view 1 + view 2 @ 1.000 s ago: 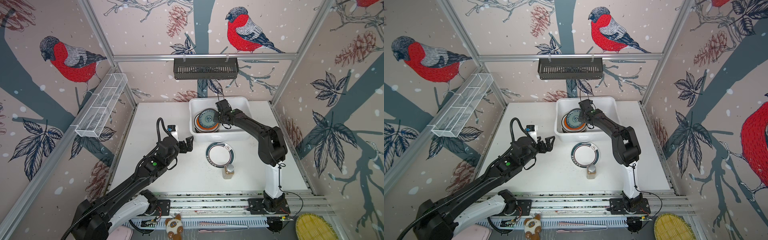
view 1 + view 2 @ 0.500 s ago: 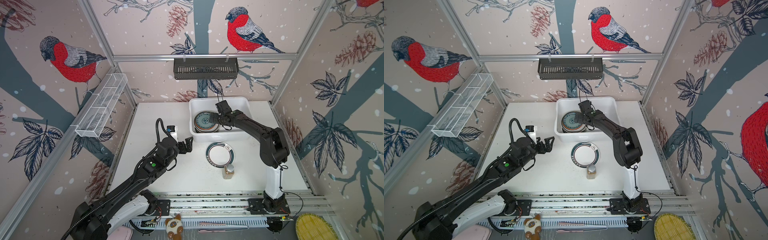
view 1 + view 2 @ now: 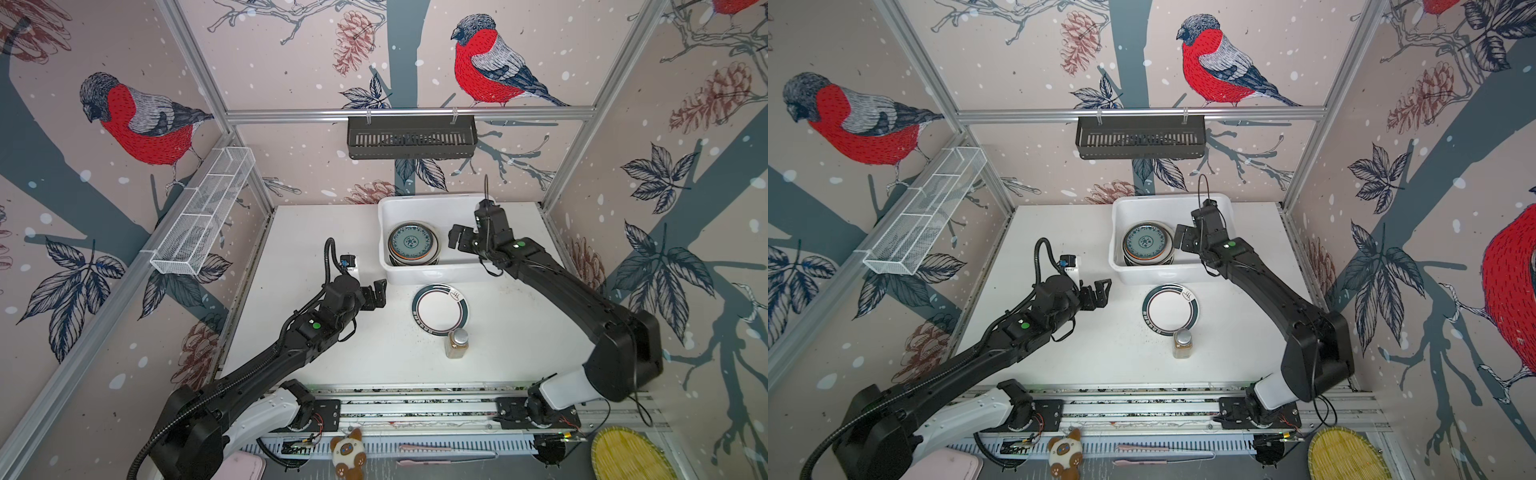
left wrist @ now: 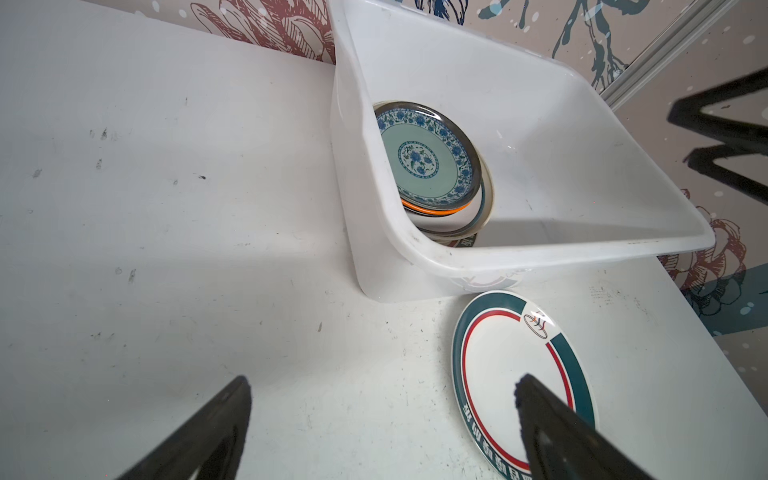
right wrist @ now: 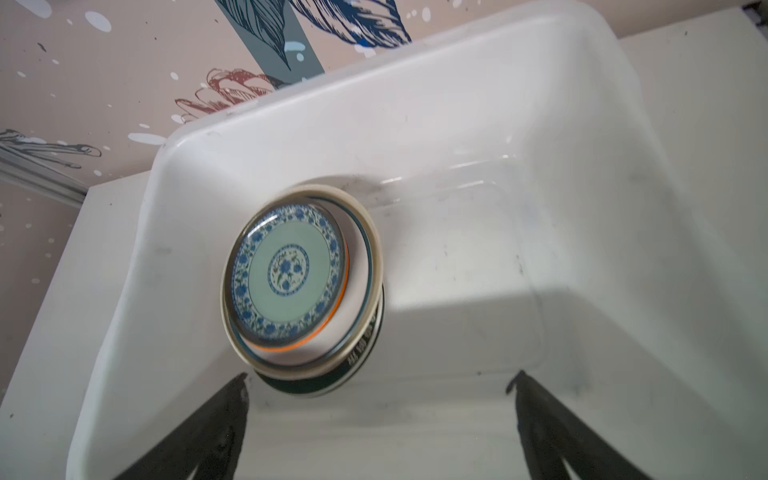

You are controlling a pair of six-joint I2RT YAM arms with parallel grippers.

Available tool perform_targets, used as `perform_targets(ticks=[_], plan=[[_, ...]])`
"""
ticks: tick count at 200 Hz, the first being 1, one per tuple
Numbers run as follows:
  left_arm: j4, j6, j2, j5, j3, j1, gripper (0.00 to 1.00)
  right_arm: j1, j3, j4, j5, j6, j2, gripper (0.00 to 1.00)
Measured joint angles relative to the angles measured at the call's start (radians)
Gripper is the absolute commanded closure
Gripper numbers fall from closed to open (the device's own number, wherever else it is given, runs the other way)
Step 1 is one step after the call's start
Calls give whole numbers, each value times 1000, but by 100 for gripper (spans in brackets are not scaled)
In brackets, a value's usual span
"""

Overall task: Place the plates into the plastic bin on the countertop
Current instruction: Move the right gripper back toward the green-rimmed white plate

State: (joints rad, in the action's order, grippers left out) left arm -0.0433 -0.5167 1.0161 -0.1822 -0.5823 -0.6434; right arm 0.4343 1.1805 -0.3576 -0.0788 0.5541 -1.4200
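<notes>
The white plastic bin [image 3: 436, 272] [image 3: 1163, 274] stands at the back of the countertop [image 3: 311, 249]. In its left half lies a stack of plates, with a blue-green patterned plate [image 3: 412, 242] [image 3: 1146, 241] [image 4: 424, 156] [image 5: 286, 272] on top. A white plate with a dark teal rim [image 3: 440, 309] [image 3: 1170, 309] [image 4: 507, 374] lies on the countertop just in front of the bin. My right gripper [image 3: 455, 239] [image 5: 379, 378] hangs open over the bin, right of the stack and holding nothing. To the left of the teal-rimmed plate, my left gripper [image 3: 379, 295] [image 4: 382, 384] is open and empty.
A small amber bottle with a silver cap [image 3: 456, 343] [image 3: 1182, 343] stands right in front of the teal-rimmed plate. A black slotted rack [image 3: 411, 137] hangs on the back wall above the bin. A white wire basket [image 3: 203, 212] is fixed to the left wall.
My right gripper has opened and let the blue-green plate down onto the stack, then drawn back to the right over the bin. The left arm has hardly moved.
</notes>
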Motion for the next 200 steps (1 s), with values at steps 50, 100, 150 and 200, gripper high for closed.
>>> perform_targets(ticks=[50, 100, 150, 200], plan=[[-31, -6, 4, 28, 29, 0, 2, -57, -347, 21, 218, 77, 364, 3], [-79, -7, 12, 52, 40, 0, 2, -65, -531, 37, 287, 110, 600, 4], [-109, -18, 12, 78, 40, 0, 2, -85, -745, 116, 383, 193, 636, 12], [-110, -29, 13, 103, 30, 1, 2, -108, -881, 302, 467, 314, 598, 25]])
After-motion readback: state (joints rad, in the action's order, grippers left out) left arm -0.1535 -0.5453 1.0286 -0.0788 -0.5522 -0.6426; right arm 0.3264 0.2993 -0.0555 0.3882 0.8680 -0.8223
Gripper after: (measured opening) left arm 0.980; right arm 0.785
